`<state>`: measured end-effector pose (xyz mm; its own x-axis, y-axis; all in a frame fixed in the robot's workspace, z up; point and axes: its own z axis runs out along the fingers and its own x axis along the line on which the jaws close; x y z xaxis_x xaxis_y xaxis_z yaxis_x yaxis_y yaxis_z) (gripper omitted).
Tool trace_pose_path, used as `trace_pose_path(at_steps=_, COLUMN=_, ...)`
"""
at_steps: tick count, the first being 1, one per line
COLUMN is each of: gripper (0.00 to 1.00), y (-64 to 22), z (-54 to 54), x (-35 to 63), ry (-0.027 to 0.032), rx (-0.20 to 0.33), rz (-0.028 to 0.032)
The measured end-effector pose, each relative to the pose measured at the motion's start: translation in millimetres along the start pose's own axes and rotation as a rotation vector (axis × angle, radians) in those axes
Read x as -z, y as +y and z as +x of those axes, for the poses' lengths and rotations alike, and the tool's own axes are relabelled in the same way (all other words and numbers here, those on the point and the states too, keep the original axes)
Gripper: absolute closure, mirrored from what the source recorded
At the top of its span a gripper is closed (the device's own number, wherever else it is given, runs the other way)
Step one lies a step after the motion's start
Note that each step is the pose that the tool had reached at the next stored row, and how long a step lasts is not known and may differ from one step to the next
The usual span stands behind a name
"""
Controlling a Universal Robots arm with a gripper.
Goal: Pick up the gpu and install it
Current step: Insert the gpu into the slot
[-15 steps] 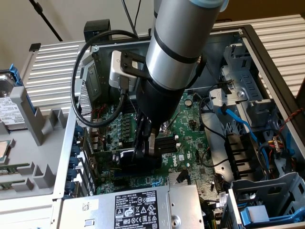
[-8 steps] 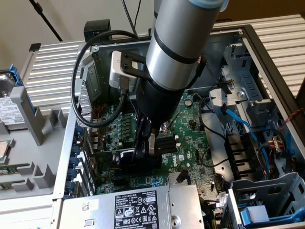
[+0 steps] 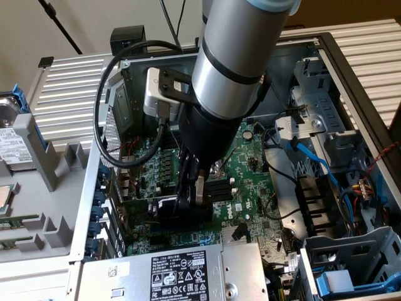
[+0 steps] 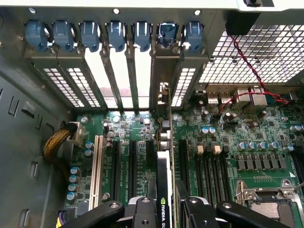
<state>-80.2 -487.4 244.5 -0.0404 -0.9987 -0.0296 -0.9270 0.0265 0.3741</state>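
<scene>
The gpu stands on edge over the green motherboard, its black shroud and green board seen edge-on between black expansion slots. Its silver end bracket reaches the case's rear slot openings, below the blue clips. My gripper is shut on the gpu, one black finger on each side. In the exterior view the gripper reaches down into the open computer case and the gpu shows as a dark block under it, low over the motherboard. Whether the card is seated in a slot cannot be told.
A white slot and black slots lie beside the card. The CPU socket is nearby. The power supply borders the board in front, and drive cages with blue cables stand at the exterior view's right. A hard drive lies outside the case.
</scene>
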Motion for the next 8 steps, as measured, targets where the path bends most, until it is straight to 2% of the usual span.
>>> trace_pose_path(at_steps=8, gripper=0.74, y=-0.3, z=0.0, x=-0.8, ry=-0.0001, rx=0.0, rz=0.0)
